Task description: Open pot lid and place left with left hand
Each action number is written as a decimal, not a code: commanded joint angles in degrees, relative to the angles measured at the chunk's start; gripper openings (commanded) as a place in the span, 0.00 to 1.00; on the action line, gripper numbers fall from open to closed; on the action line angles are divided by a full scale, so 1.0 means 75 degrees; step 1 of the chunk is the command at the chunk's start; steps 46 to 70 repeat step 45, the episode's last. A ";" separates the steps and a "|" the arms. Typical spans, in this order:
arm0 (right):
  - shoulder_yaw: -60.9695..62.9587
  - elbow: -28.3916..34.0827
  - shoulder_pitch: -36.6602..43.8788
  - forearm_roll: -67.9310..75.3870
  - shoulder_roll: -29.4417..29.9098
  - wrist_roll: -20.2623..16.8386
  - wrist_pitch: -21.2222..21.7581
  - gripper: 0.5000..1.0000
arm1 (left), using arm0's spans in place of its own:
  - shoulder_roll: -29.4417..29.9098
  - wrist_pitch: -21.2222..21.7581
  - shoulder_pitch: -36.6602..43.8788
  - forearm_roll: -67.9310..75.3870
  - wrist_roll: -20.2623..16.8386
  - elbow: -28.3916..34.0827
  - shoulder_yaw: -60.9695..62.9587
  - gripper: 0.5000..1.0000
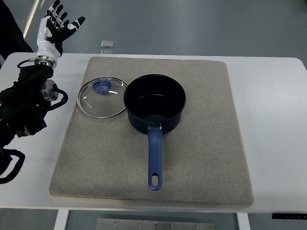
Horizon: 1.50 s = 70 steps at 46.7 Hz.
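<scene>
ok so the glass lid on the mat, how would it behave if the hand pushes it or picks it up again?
The lid looks like glass with a metal rim, so probably rigid and breakable if dropped. It lies flat on the mat, which looks felt-like, so a push would likely drag rather than slide freely. It sits right against the pot, so a rightward push would likely be blocked. The blue knob seems the easiest grip.

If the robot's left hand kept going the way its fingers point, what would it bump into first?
Probably nothing. The left hand points up and away past the table, off the picture's top; lid and pot lie behind it.
</scene>
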 commanded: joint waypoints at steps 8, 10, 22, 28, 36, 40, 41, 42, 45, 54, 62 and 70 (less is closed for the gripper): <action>0.0000 0.0000 -0.0005 0.0003 0.0000 0.0000 0.0000 0.83 | -0.0198 -0.0029 0.0048 0.0011 0.0000 0.0008 0.0024 0.96; 0.0000 0.0000 0.0007 0.0003 0.0000 0.0000 0.0000 0.83 | -0.0221 -0.0041 0.0048 0.0023 0.0000 0.0008 0.0035 0.96; 0.0000 0.0000 -0.0005 0.0003 0.0000 0.0000 0.0000 0.83 | -0.0456 -0.0041 0.0036 0.0011 0.0000 0.0008 0.0070 0.96; 0.0000 0.0000 -0.0005 0.0003 0.0000 0.0000 0.0000 0.83 | -0.0666 -0.0018 0.0036 0.0011 0.0000 0.0031 0.0070 0.96; -0.0012 0.0000 -0.0005 -0.0009 0.0000 0.0000 0.0000 0.83 | -0.0702 -0.0017 0.0059 0.0011 0.0000 0.0008 0.0024 0.96; 0.0012 0.0023 -0.0005 0.0014 0.0000 0.0000 0.0000 0.83 | -0.0702 -0.0017 0.0059 0.0000 0.0000 0.0008 0.0012 0.96; 0.0023 0.0012 -0.0005 0.0014 0.0000 0.0000 0.0000 0.83 | -0.0713 -0.0006 0.0059 -0.0001 0.0000 0.0008 0.0012 0.96; 0.0035 0.0023 -0.0005 0.0014 0.0000 0.0000 0.0000 0.83 | -0.0702 -0.0006 0.0059 -0.0001 0.0000 0.0020 0.0012 0.96; 0.0058 0.0012 -0.0005 0.0015 0.0000 0.0000 0.0000 0.83 | -0.0714 -0.0017 0.0059 -0.0001 0.0000 0.0008 0.0012 0.96; 0.0058 0.0012 -0.0005 0.0015 0.0000 0.0000 0.0000 0.83 | -0.0714 -0.0017 0.0059 -0.0001 0.0000 0.0008 0.0012 0.96; 0.0058 0.0012 -0.0005 0.0015 0.0000 0.0000 0.0000 0.83 | -0.0714 -0.0017 0.0059 -0.0001 0.0000 0.0008 0.0012 0.96; 0.0058 0.0012 -0.0005 0.0015 0.0000 0.0000 0.0000 0.83 | -0.0714 -0.0017 0.0059 -0.0001 0.0000 0.0008 0.0012 0.96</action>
